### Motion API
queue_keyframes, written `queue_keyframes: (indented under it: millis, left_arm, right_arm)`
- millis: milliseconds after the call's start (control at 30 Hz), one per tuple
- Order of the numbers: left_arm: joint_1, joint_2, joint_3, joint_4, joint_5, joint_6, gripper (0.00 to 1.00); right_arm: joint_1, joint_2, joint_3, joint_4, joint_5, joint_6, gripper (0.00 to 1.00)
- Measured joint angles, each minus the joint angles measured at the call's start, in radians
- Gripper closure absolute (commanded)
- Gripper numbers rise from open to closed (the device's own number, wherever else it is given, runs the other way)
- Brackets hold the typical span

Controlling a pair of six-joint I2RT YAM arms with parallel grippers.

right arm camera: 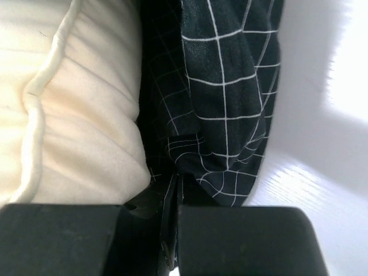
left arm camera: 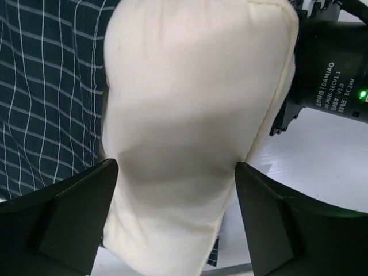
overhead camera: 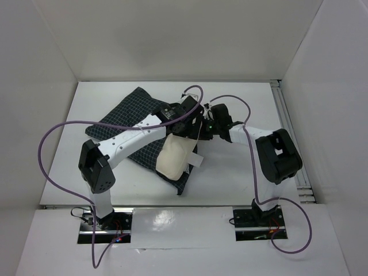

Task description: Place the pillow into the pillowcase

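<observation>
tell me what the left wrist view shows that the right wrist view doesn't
Only left wrist: the left gripper open, its fingers either side of the pillow, plus the right arm's motor housing with a green light. Only right wrist: the right gripper shut on a fold of the pillowcase. Both: pillow, pillowcase and white table.

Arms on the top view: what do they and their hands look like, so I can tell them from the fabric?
Both arms have white links with bulky black joint housings: left arm, right arm. A purple cable loops off each. The left hand and right hand have blocky matte black fingers. A black motor carries white DAMIAO lettering and a green light.
</observation>
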Motion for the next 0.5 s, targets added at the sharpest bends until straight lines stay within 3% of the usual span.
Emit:
queue_keyframes:
  millis: [133, 200, 300, 333, 367, 433, 500]
  left_arm:
    - [0.002, 0.019, -0.004, 0.071, 0.028, 0.101, 0.03]
    - [0.013, 0.030, -0.017, 0.111, 0.067, 0.141, 0.08]
    - [0.044, 0.054, -0.034, 0.164, 0.157, 0.172, 0.47]
    - [0.062, 0.063, -0.043, 0.181, 0.194, 0.179, 0.68]
    - [0.080, 0.071, -0.049, 0.195, 0.232, 0.174, 0.99]
    - [0.126, 0.088, -0.061, 0.228, 0.311, 0.165, 1.00]
    - [0.170, 0.098, -0.064, 0.257, 0.402, 0.138, 1.00]
  right_arm:
    - [-0.013, -0.016, -0.002, -0.010, -0.004, -0.004, 1.00]
    - [-0.020, -0.018, -0.002, -0.017, -0.004, -0.006, 1.00]
    - [-0.037, -0.018, -0.002, -0.030, -0.004, -0.009, 1.00]
    - [-0.045, -0.018, -0.002, -0.031, -0.004, -0.011, 1.00]
    - [-0.052, -0.018, -0.002, -0.033, -0.005, -0.014, 1.00]
    - [-0.073, -0.018, -0.002, -0.038, -0.004, -0.014, 0.94]
    - [-0.092, -0.017, 0.000, -0.040, -0.009, -0.012, 0.75]
